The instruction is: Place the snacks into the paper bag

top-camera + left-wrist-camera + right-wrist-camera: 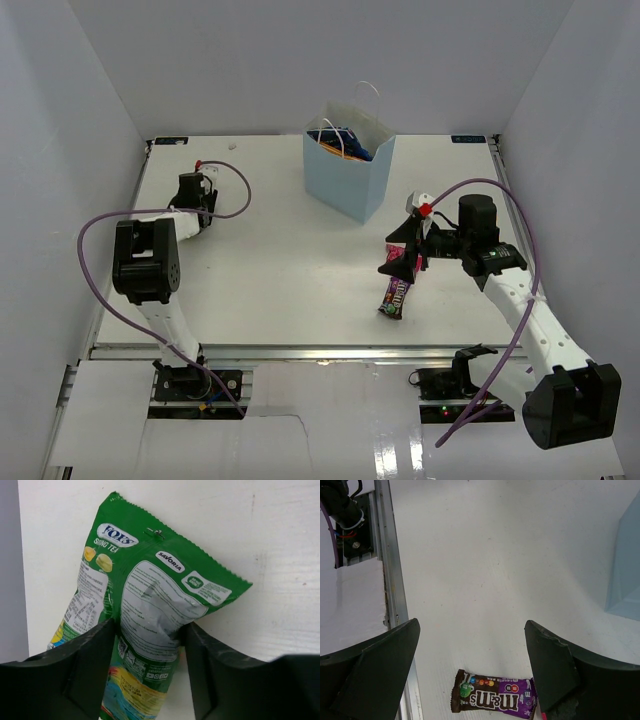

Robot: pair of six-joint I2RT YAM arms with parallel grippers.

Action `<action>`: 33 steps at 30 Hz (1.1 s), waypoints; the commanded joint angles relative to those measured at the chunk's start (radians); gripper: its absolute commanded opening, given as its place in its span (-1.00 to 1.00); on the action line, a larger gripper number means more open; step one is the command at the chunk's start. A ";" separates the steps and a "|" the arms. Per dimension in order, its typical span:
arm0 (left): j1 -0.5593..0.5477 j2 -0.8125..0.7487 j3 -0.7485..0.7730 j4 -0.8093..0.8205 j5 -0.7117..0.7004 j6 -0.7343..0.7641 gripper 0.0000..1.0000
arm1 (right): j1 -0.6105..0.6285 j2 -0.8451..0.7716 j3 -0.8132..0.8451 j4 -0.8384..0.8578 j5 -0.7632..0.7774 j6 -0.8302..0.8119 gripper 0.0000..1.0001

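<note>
left gripper point(150, 627): jaws bear on both flanks of the green packet point(150, 580), which lies on the table point(280, 270) at far left, well apart from the paper bag point(345, 185). right gripper point(472, 625): released, wide, above the dark brown candy pack point(495, 697), nothing held. risk noted: the slick film may buckle or slide out on lifting, as the hold sits near one end; a dangling packet could catch the bag's rim or cord handles and tip it.

White table point(280, 270), light blue paper bag point(345, 185) standing upright, dark brown candy pack point(395, 297) flat, green packet point(150, 610) lying
</note>
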 commanded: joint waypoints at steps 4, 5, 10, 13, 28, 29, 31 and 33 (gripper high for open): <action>-0.013 -0.050 0.021 -0.020 -0.017 -0.033 -0.09 | 0.000 0.007 -0.013 0.011 -0.009 -0.016 0.81; -0.015 -0.067 0.023 -0.030 -0.004 -0.062 -0.16 | 0.000 0.010 -0.013 0.012 -0.009 -0.016 0.81; -0.024 -0.196 0.020 -0.133 0.094 -0.158 -0.57 | 0.000 0.008 -0.021 0.011 -0.046 -0.022 0.81; -0.058 -0.322 -0.011 -0.190 0.232 -0.286 -0.72 | 0.001 -0.001 -0.030 -0.007 -0.113 -0.068 0.81; -0.326 -0.798 -0.325 -0.283 0.943 -0.669 -0.68 | 0.360 -0.179 -0.049 -0.071 0.199 -0.798 0.94; -0.354 -0.813 -0.336 -0.283 0.960 -0.680 -0.68 | 0.380 -0.171 -0.035 -0.064 0.207 -0.803 0.94; -0.390 -0.844 -0.367 -0.283 1.016 -0.692 -0.67 | 0.418 -0.127 0.020 -0.060 0.228 -0.803 0.95; -0.415 -0.862 -0.391 -0.283 1.042 -0.697 -0.67 | 0.455 -0.067 0.065 -0.058 0.271 -0.802 0.96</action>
